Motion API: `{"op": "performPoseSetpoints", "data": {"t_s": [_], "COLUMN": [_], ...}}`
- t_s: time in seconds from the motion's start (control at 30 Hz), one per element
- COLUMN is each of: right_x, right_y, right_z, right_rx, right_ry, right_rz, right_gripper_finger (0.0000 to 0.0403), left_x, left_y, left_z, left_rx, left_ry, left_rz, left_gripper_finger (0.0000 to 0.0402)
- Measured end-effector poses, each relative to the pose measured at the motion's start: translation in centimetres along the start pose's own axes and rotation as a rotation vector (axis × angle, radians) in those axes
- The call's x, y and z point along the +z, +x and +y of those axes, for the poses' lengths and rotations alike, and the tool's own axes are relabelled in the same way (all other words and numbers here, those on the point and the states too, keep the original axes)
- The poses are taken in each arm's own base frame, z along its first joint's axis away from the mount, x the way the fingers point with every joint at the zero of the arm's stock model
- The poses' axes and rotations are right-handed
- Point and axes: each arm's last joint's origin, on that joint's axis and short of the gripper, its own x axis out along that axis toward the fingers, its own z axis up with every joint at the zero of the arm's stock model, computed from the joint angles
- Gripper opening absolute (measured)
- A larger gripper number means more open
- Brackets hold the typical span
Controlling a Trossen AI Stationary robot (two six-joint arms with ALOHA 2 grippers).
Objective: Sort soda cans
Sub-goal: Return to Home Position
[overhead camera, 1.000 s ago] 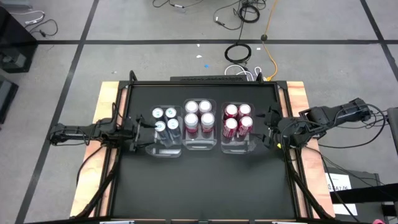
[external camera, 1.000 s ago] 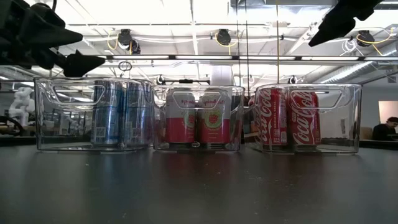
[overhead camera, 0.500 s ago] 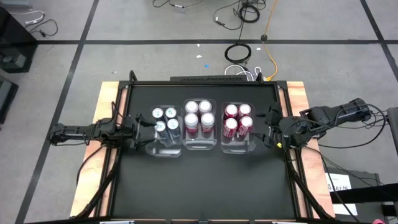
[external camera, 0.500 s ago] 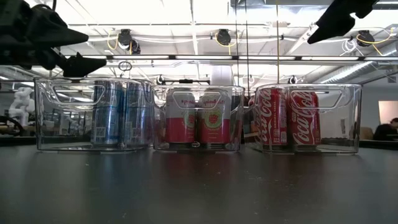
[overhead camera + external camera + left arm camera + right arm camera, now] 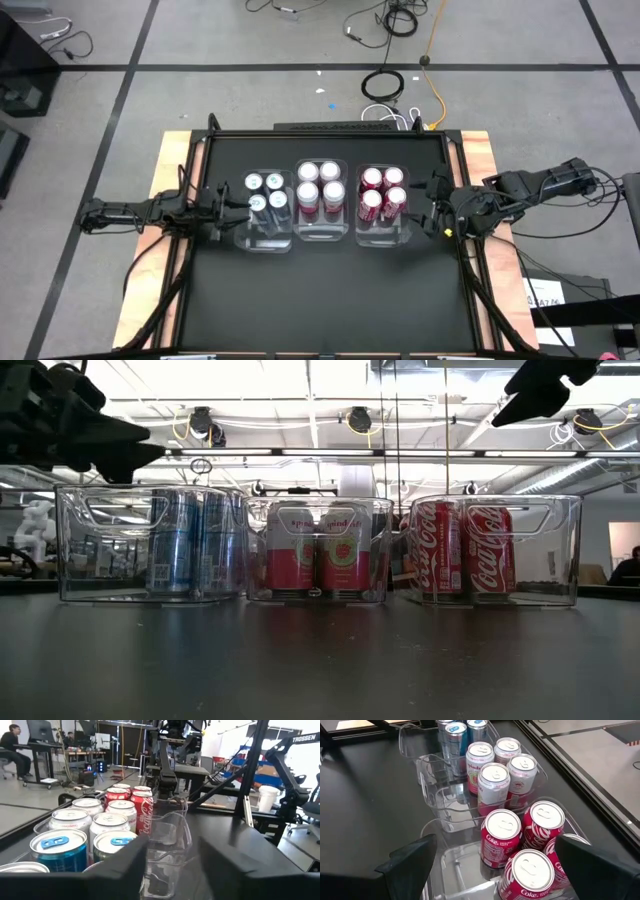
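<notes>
The soda cans all stand upright, long axes vertical and silver tops pointing up, sorted by colour into three clear bins in a row across the black table (image 5: 330,300). Four blue cans (image 5: 265,192) fill the back of the left bin (image 5: 262,238), four pink-and-white cans (image 5: 319,187) sit in the middle bin (image 5: 320,233), and four red cans (image 5: 382,192) in the right bin (image 5: 383,236).

The left gripper (image 5: 226,210) hovers at 9 o'clock of the row, just beside the left bin, its fingers (image 5: 125,865) spread apart and holding nothing. The right gripper (image 5: 432,208) hangs at 3 o'clock beside the right bin, its fingers (image 5: 410,862) wide apart and likewise empty.
</notes>
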Motion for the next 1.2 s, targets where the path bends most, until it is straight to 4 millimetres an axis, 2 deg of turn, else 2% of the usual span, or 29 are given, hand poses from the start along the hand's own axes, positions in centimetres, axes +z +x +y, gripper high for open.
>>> {"op": "performPoseSetpoints", "data": {"t_s": [0.2,0.27,0.4,0.57,0.77,0.97,1.1,1.2], "right_x": [0.0,0.0,-0.4,-3.1,-5.6,-8.5,-9.7,-11.1], "right_y": [0.0,0.0,0.0,1.0,2.7,4.2,4.6,5.1], "right_z": [0.0,0.0,-0.2,-0.7,-1.0,-2.3,-2.9,-3.4], "right_rx": [0.0,0.003,0.006,0.033,0.122,0.14,0.197,0.193], "right_ry": [-0.002,-0.024,-0.043,-0.029,-0.066,-0.034,-0.012,0.044], "right_rz": [0.001,0.002,-0.003,-0.075,-0.294,-0.283,-0.382,-0.393], "right_gripper_finger": [0.0396,0.0396,0.0396,0.0396,0.0396,0.0396,0.0396,0.0396], "left_x": [-0.1,-0.1,-0.1,-0.1,-0.1,-0.1,-0.1,-0.1], "left_y": [0.0,0.0,0.0,0.0,0.0,0.0,0.0,0.0], "left_z": [-0.2,-0.2,-0.2,-0.2,-0.2,-0.2,-0.2,-0.2], "left_rx": [-0.077,-0.086,-0.08,-0.077,-0.075,-0.073,-0.072,-0.071], "left_ry": [0.066,0.074,0.075,0.075,0.075,0.076,0.076,0.076], "left_rz": [0.014,0.014,0.013,0.013,0.012,0.009,0.008,0.008], "left_gripper_finger": [0.0032,0.0012,0.0032,0.0054,0.0057,0.0057,0.0057,0.0057]}}
